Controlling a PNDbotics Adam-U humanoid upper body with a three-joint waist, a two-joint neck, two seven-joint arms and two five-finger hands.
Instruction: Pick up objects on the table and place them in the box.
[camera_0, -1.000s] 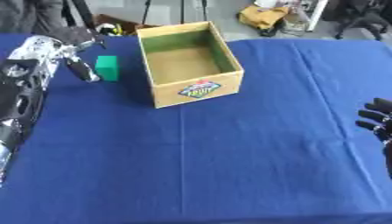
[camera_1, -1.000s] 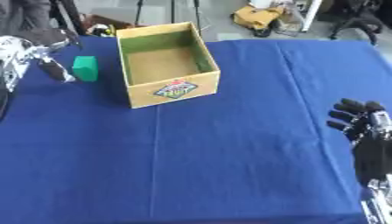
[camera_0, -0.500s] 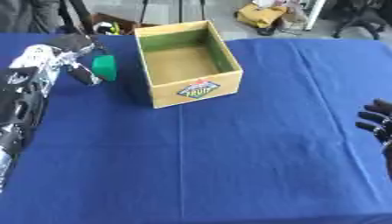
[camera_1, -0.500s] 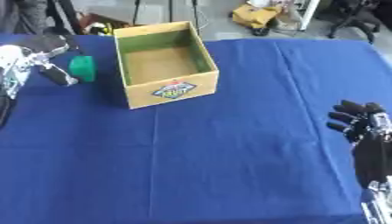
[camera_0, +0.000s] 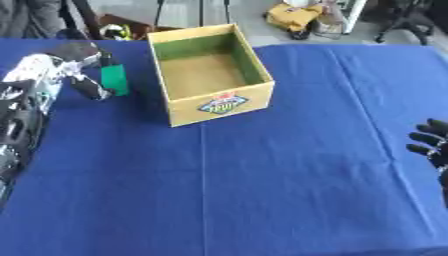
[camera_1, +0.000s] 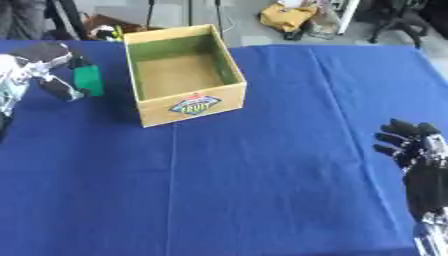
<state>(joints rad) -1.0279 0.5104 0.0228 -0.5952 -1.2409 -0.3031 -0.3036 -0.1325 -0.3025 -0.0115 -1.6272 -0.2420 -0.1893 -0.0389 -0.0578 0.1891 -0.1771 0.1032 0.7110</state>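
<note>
the left hand (camera_0: 66, 67) has its fingers and thumb curled around a small green block (camera_0: 114, 79), grasping it at the far left of the blue surface (camera_0: 262, 175), just left of the box (camera_0: 210, 75); whether the block touches the cloth cannot be told. the box, open at the top and with a fruit label on its front wall, stands toward the far middle of the surface. the right hand (camera_1: 411, 150) rests idle and released near the lower right, fingers up.

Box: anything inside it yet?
No. The box shows only its bare brown floor; the green block is outside it, at the left hand.
</note>
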